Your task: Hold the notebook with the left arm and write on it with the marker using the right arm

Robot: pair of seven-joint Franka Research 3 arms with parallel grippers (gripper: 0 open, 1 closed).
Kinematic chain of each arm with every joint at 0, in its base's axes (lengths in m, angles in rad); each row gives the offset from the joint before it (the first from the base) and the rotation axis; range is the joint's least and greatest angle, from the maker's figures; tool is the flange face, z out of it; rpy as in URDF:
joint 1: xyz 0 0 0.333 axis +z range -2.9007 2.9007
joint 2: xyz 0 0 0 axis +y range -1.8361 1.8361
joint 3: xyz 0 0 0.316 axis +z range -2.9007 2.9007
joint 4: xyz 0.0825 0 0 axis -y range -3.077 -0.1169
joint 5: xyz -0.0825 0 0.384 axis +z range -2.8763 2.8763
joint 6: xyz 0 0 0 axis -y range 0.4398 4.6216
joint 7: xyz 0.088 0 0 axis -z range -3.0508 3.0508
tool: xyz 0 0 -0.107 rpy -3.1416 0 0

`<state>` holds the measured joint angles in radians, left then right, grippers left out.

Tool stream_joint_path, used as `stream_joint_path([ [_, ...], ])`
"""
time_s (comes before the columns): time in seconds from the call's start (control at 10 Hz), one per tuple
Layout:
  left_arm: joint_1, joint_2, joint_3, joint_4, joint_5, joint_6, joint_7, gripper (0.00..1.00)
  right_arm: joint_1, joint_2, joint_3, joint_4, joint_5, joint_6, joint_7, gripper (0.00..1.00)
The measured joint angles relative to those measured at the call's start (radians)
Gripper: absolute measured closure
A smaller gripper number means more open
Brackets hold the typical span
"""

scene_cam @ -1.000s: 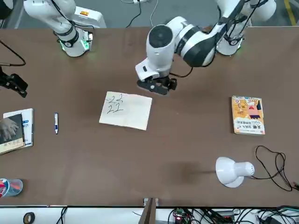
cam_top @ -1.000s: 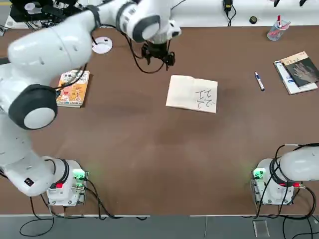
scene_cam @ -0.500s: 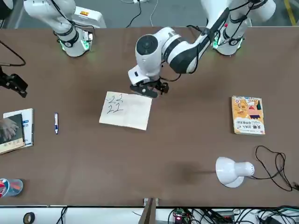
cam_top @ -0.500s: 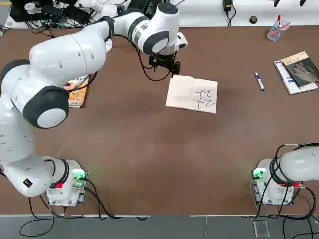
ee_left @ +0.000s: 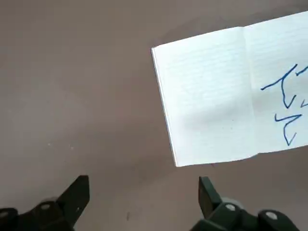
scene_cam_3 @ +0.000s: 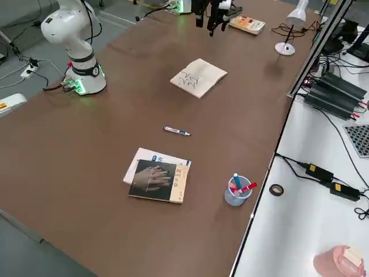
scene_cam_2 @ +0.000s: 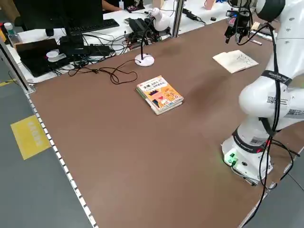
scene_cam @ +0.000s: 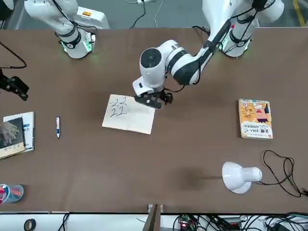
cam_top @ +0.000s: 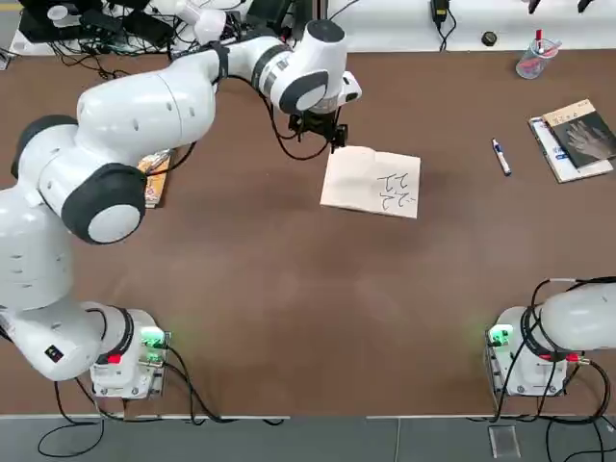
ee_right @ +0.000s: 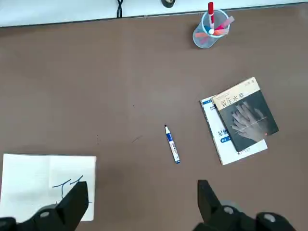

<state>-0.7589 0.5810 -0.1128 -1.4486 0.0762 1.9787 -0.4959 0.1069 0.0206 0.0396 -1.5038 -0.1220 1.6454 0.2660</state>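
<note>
The notebook [cam_top: 348,183] lies open on the desk [cam_top: 289,279], with dark scribbles on its right-hand page, seen from the robot's side. The left gripper [ee_left: 144,179] hangs by the notebook's left edge, its jaws wide and empty, so the holding has yet to be done. The marker [cam_top: 501,157] lies loose to the notebook's right, well apart from it. The right gripper [ee_right: 143,184] is farther out on the notebook's right, jaws also wide and empty. I'd call this the opening stage: gripping the notebook, picking up the marker and writing all remain.
</note>
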Motion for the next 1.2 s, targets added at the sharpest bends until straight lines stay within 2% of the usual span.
stream_joint_path([
  [0.8, -0.003, 0.109, 0.0, 0.0, 0.0, 0.171, 0.0, 0.0, 0.0, 0.002, 0.0, -0.001, 0.0, 0.0, 0.0, 0.0],
  [1.2, -0.003, 0.143, 0.001, 0.002, 0.0, 0.195, 0.0, 0.0, 0.0, 0.003, 0.0, -0.001, 0.001, 0.0, 0.0, 0.0],
])
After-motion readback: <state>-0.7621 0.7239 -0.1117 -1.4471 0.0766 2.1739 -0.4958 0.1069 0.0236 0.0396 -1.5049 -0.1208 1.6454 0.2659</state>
